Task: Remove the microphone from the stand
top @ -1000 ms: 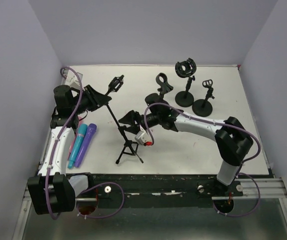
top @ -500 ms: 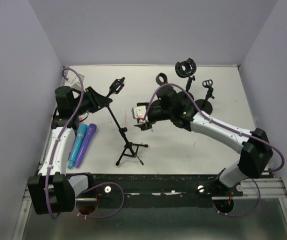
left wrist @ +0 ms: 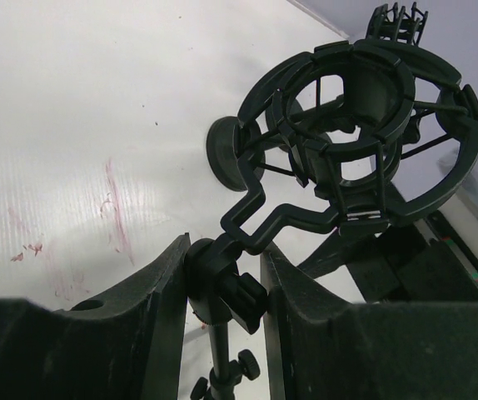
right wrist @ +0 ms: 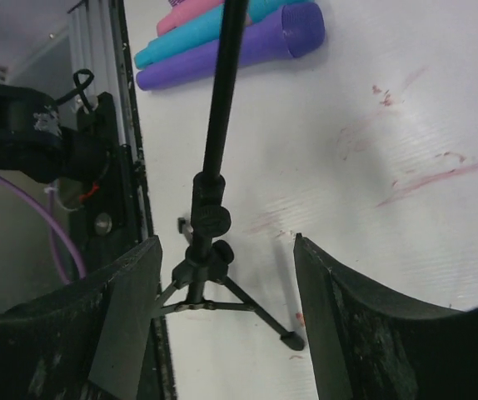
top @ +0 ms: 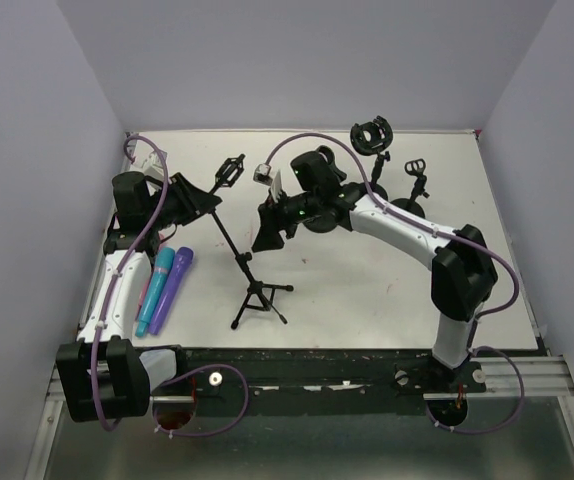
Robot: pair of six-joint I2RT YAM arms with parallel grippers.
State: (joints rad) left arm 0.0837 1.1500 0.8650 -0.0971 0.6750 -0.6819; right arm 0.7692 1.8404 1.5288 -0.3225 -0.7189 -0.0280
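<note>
The stand (top: 257,295) stood on its thin tripod legs near the front of the table (top: 367,290), with its pole leaning toward the left arm. The left gripper (left wrist: 222,279) had its fingers (left wrist: 151,300) closed on the stand at the swivel joint just under the cradle (left wrist: 364,142). The cradle ring was empty; no microphone sat in it.

Three microphones (top: 163,288), one teal, one purple and one pink, lay side by side on the table beside the left arm. Which of them belonged to this stand could not be told.

The right gripper (top: 267,232) hovered beside the pole with its fingers (right wrist: 131,308) spread wide and nothing between them.

Handling notes, as judged:
- The microphones looked rigid, smooth and round-bodied. They were likely to roll and to slip in a light pinch. The best hold was across the middle of the barrel, not on the head.
- The stand looked light and top-heavy. It needed bracing at the pole during any pull on the cradle.
</note>
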